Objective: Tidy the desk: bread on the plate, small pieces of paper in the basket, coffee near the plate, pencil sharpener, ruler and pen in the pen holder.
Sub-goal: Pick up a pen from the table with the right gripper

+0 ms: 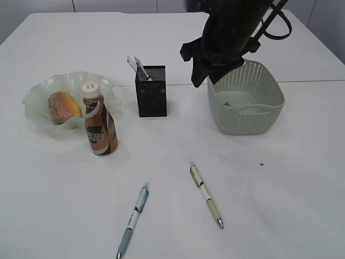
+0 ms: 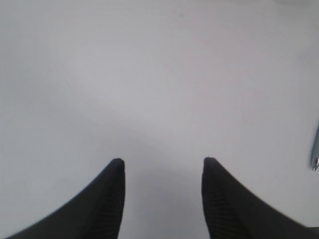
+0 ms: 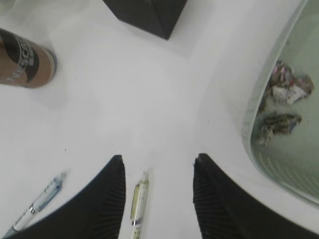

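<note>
The left gripper (image 2: 163, 164) and right gripper (image 3: 158, 162) are hanging spread, empty; the right arm (image 1: 229, 38) is hiding the basket's (image 1: 253, 118) far rim.

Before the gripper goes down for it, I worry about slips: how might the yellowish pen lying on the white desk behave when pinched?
The slim yellowish pen looks round and glossy, so it may roll or slip under the fingers. It lies flat on the bare white desk, leaving little underneath to grab. Probably light and stiff.
</note>
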You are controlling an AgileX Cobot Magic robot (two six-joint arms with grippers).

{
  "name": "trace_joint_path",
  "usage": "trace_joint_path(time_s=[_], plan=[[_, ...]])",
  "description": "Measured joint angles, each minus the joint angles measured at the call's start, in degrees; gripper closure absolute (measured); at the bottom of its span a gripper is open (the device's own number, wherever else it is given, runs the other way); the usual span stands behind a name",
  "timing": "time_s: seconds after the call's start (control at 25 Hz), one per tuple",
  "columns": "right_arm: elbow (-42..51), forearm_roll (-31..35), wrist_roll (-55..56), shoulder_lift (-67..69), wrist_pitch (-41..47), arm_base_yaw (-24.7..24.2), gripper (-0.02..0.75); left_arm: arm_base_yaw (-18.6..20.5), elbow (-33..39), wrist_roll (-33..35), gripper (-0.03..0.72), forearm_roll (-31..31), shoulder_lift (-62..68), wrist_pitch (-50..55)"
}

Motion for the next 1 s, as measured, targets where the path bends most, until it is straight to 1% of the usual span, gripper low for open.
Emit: trace_joint_path(time_s=[0.16, 0.44, 0.52, 0.64, 0.76, 0.92, 1.0], plan=[[0.0, -0.9, 1.1, 0.0, 3.94, 0.0, 0.407, 0.0, 0.0, 0.0, 0.318, 0.0, 0.0, 0.0], [0.1, -2.98, 4.91, -0.12, 4.41, 0.19, 0.406, 0.0, 0.0, 0.0, 0.318, 0.0, 0.0, -0.14], [1.61, -3.8, 5.62, -0.66, 4.41, 0.88, 0.404, 0.0, 0.0, 0.0, 0.318, -0.09, 0.0, -0.33], [6.0, -5.06, 6.18, -1.78, 4.41, 2.8, 0.405, 0.0, 0.0, 0.0, 0.318, -0.23, 0.0, -0.9], [10.61, -5.88, 7.18, -2.16, 4.41, 5.81, 0.405, 0.0, 0.0, 0.0, 0.318, -0.27, 0.0, -1.81], [14.01, -8.11, 11.74, -2.16, 4.41, 9.91, 0.405, 0.0, 0.0, 0.0, 0.318, -0.4, 0.0, -2.94], [14.3, -9.19, 14.96, -1.92, 4.41, 11.17, 0.405, 0.0, 0.0, 0.0, 0.318, -0.5, 0.0, -2.97]])
